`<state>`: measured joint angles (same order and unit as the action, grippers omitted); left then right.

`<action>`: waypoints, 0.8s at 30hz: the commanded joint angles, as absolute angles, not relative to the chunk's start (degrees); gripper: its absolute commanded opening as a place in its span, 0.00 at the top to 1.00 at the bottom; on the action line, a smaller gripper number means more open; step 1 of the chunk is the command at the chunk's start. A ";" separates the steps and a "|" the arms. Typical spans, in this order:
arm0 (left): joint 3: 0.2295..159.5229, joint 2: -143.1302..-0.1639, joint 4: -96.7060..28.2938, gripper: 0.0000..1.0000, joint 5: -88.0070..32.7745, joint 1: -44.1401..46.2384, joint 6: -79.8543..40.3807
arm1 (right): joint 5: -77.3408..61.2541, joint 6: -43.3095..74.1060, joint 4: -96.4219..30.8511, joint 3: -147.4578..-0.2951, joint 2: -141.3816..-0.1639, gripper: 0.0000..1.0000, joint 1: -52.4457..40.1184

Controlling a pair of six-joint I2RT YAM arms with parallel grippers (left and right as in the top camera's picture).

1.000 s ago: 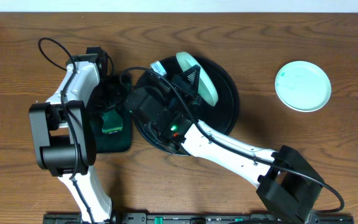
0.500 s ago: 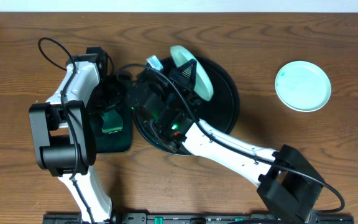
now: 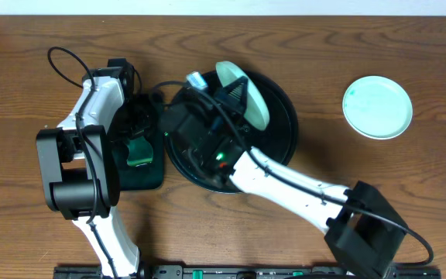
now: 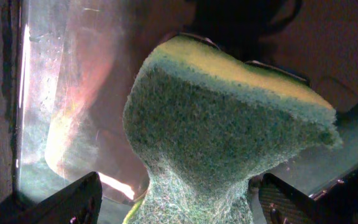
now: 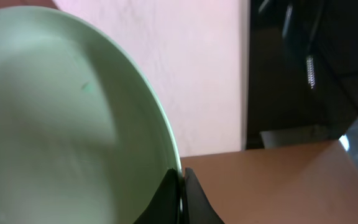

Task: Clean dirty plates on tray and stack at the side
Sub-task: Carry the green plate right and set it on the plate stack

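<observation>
Mostly clean turquoise plate, tiny green fleck, tilted

The right gripper nudges its tilted turquoise plate a touch up and left over the black tray from a second ago, then eases slightly back.

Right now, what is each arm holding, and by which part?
Right gripper pinches the turquoise plate at its rim, jaws shut. Left gripper holds nothing, its jaws open around the sponge.
</observation>
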<state>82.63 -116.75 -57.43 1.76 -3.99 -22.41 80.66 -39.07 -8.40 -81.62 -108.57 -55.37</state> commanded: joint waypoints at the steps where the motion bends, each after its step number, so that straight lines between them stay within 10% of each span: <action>1: 82.74 -116.66 -57.76 0.19 2.61 -4.27 -22.15 | 78.15 -26.04 -12.03 -81.69 -106.98 0.99 -49.67; 15: 82.74 -116.66 -57.74 0.19 2.61 -4.27 -22.15 | 73.54 -24.40 -13.15 -81.73 -105.21 0.99 -26.65; 24: 82.74 -116.66 -57.74 0.19 2.61 -4.27 -22.15 | 52.40 -3.66 -28.12 -81.73 -105.21 0.99 -11.31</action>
<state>82.63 -116.75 -57.45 1.76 -3.99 -22.41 65.32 -17.12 -23.55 -81.58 -107.02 -16.25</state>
